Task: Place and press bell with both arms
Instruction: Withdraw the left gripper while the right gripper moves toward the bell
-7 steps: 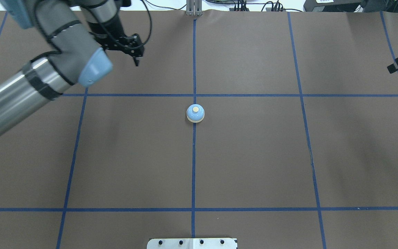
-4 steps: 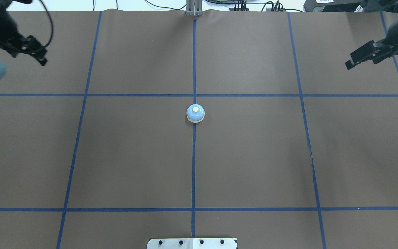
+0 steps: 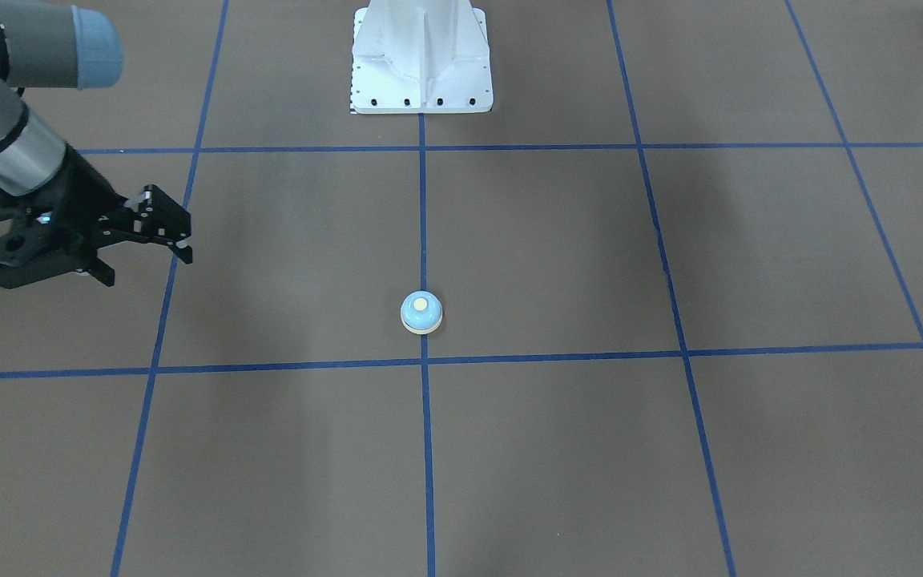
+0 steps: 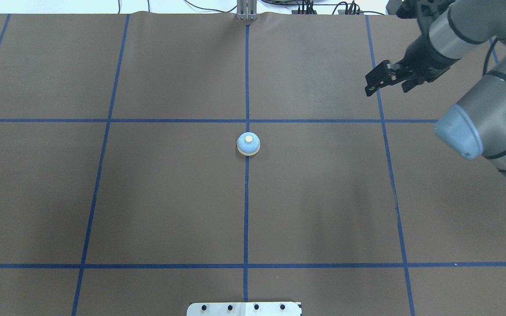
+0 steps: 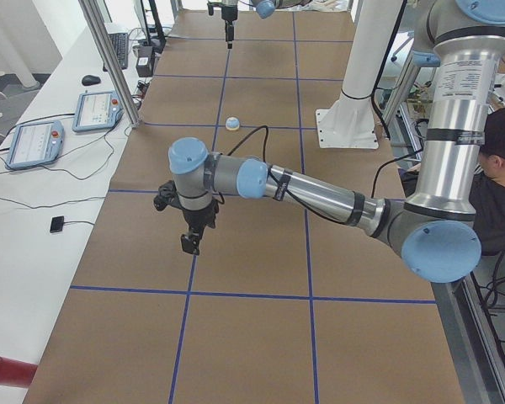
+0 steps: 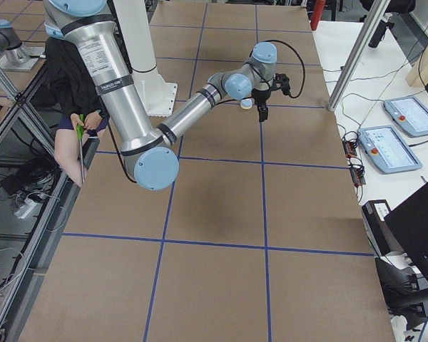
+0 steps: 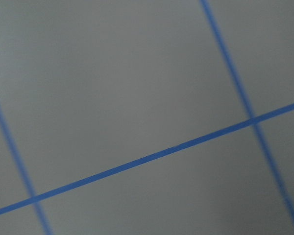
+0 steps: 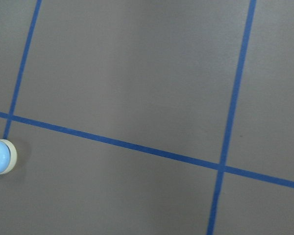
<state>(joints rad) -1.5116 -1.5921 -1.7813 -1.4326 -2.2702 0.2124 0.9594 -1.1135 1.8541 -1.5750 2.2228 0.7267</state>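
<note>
The light-blue bell (image 4: 248,144) with its cream button stands upright on the centre blue line; it also shows in the front view (image 3: 421,312) and at the left edge of the right wrist view (image 8: 0,156). My right gripper (image 4: 387,90) is open and empty. It hangs above the table, far to the right of and beyond the bell, and shows in the front view (image 3: 149,269) too. My left gripper (image 5: 189,244) shows only in the exterior left view, far from the bell. It is open.
The brown table cover carries a grid of blue tape lines (image 4: 247,197). The white pedestal base (image 3: 421,64) stands at the robot's edge of the table. Operator tablets (image 5: 34,143) lie on a side table beyond the far edge. A person (image 5: 501,160) sits beside the robot.
The left arm has swung away to the left and out of the overhead view. The right arm has come in from the right edge toward the middle. The bell has not moved.
</note>
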